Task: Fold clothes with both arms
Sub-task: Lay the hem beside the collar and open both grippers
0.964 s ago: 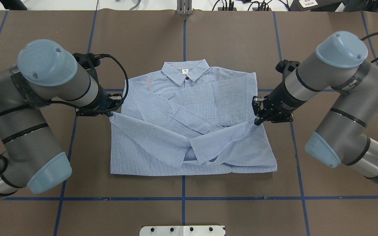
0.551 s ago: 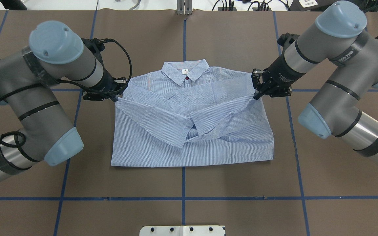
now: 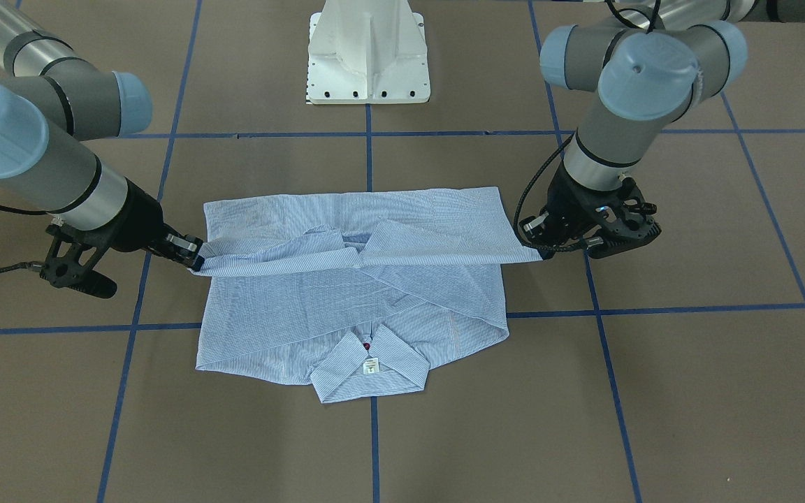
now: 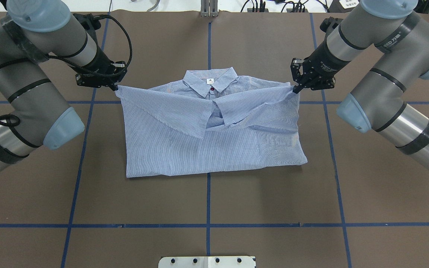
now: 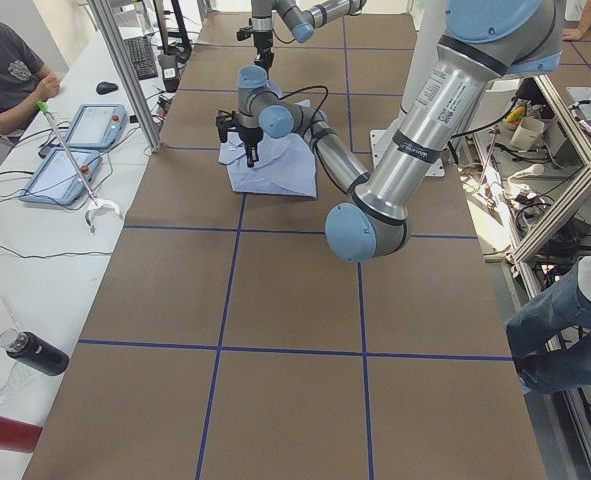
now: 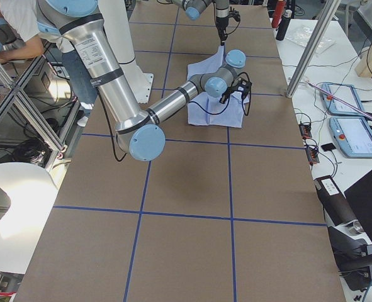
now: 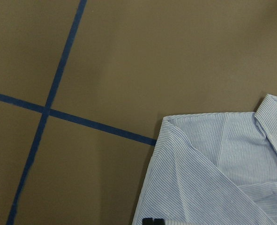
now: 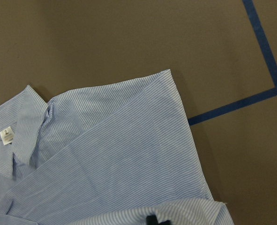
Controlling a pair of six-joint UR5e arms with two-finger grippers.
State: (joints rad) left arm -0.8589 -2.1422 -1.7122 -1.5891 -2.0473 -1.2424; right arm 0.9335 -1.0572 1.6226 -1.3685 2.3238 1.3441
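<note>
The light blue striped shirt [image 4: 214, 149] lies in the middle of the brown table, its collar [image 4: 210, 80] with a white label on the far side. Its lower part is doubled over toward the collar. My left gripper [image 4: 116, 87] is shut on the lifted left corner of the folded edge, near the shirt's shoulder. My right gripper [image 4: 295, 89] is shut on the right corner. In the front-facing view the shirt [image 3: 346, 293] hangs taut between the left gripper [image 3: 546, 255] and the right gripper [image 3: 193, 264]. Both wrist views show the shirt's shoulders below, in the left [image 7: 213, 164] and in the right [image 8: 119, 164].
The white pedestal base [image 3: 369, 49] stands at the robot's side of the table. Blue tape lines [image 4: 207, 201] cross the brown surface. Tablets [image 5: 75, 140] lie on a side bench, and an operator [image 5: 5, 70] sits there.
Both grippers have moved away from the robot toward the collar, carrying the shirt's corners. The fold now reaches the shoulders, and the shirt's near edge sits farther from the robot.
</note>
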